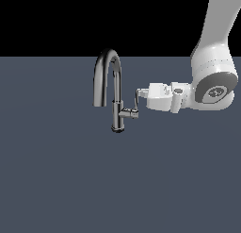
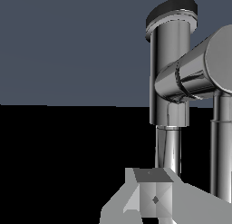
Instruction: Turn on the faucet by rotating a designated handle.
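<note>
Just past the tip of the claw (image 1: pixel 140 92) stands the faucet (image 1: pixel 113 88), a dark shiny tap on a flat gray-blue floor (image 1: pixel 56 180). The claw belongs to a white robot arm (image 1: pixel 214 71) that comes in from the exterior view's right and lies flat, pointing sideways at the tap. The tap has a straight round body and a tall bent spout that curves up, over, and back down on the side far from the claw.

A short fat stub sticks out from the tap's body toward the claw. From the end of that stub, the handle (image 1: pixel 135 104) goes up as a thin dark stick. The top of this stick reaches the claw's tip. The two look like they are touching there, or very nearly, but the picture is too small to be sure.

In the wrist view the tap is flipped upside down. Its round body (image 2: pixel 170 69) and the stub (image 2: pixel 199 71) fill one side, big and shiny. The thin handle (image 2: pixel 222 150) runs off the picture's edge. One pale gray finger (image 2: pixel 152 193) of the claw shows close to the camera, right in front of the tap's neck.

I cannot tell how wide the claw is open. Only one finger shows clearly, and the tip in the exterior view is a small pale blob. I also cannot tell if it has hold of the handle.
</note>
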`<state>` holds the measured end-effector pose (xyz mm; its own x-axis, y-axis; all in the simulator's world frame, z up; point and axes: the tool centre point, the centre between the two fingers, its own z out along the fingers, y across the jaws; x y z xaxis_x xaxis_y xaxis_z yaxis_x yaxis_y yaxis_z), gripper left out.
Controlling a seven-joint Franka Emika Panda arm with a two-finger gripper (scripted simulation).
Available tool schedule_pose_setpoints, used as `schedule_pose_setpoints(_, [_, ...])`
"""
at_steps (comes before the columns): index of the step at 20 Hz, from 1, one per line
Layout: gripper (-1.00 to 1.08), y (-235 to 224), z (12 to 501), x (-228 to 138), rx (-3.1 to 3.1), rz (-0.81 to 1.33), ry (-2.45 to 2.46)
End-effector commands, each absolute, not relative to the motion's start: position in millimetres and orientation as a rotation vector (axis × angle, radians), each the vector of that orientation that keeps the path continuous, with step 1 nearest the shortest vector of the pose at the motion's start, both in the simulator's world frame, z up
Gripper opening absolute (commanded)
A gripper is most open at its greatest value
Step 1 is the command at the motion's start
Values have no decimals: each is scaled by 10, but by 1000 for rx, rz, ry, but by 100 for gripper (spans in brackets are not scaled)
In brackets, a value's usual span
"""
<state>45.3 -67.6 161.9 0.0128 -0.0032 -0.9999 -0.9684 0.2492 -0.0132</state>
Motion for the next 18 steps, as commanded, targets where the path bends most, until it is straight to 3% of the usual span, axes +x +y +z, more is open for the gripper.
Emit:
schedule_pose_setpoints(1, [-100,-675,1620,453,-1029,1012,1309])
schedule_pose_setpoints(18, [-100,-543,1677,-61,-1029,1012,1309])
